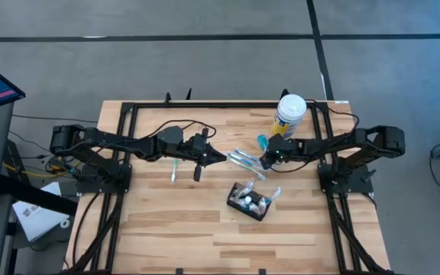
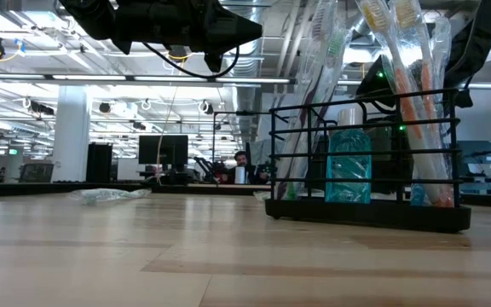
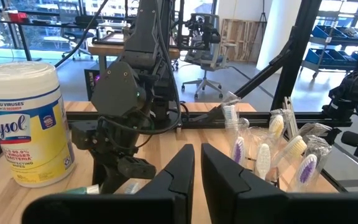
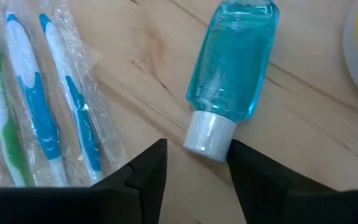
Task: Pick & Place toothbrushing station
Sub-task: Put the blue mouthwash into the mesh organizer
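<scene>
The station [image 1: 249, 202], a black wire rack, stands upright mid-bench, loaded with wrapped brushes and a small bottle. Judged light, rigid and top-heavy; grip the upper rail.

Right pincer [image 4: 196, 163] is apart over a blue bottle's [image 4: 235, 68] white cap. Left pincer [image 3: 197, 177] is together, aloft.

The bench [image 1: 166, 229] is smooth wood slats; an open workshop lies beyond.

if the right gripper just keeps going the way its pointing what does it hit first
Most likely the blue mouthwash bottle: its white cap lies on the table just ahead of the open right gripper, roughly between the fingertips. The wrapped toothbrushes lie off to one side. How far ahead is hard to judge.
</scene>
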### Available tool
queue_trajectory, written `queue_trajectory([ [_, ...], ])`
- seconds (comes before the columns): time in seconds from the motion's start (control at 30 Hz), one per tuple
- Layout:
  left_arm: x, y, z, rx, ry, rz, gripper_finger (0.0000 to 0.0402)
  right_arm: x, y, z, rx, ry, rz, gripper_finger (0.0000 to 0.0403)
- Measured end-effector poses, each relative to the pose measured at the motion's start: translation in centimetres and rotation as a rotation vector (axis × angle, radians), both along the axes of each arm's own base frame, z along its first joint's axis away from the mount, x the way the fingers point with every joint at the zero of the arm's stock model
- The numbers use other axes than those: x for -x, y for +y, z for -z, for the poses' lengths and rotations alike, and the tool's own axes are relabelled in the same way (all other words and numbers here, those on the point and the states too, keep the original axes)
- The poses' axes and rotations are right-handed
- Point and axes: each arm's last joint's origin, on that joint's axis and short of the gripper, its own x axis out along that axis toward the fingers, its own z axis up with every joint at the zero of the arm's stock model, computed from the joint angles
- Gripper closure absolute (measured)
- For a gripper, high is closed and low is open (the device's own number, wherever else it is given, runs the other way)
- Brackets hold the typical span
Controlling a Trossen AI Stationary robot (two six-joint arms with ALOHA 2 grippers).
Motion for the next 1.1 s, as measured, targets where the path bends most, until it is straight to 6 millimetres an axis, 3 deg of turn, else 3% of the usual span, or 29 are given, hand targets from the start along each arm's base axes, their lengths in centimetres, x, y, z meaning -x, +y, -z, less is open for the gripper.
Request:
queue_trajectory([
  [0.33,0.0,0.0,0.0,0.000,0.000,0.000,0.0380,0.0,-0.2,-0.1,0.045,-0.004,0.037,0.0220],
  [0.7,0.0,0.0,0.0,0.000,0.002,0.000,0.0380,-0.6,-0.4,1.0,0.059,0.012,0.058,0.0239],
  [0.87,0.0,0.0,0.0,0.000,0.003,0.000,0.0380,-0.6,-0.7,1.4,0.067,0.038,0.078,0.0257],
  [1.1,0.0,0.0,0.0,0.001,0.004,0.000,0.0380,-0.4,-0.7,1.5,0.071,0.059,0.061,0.0318],
])
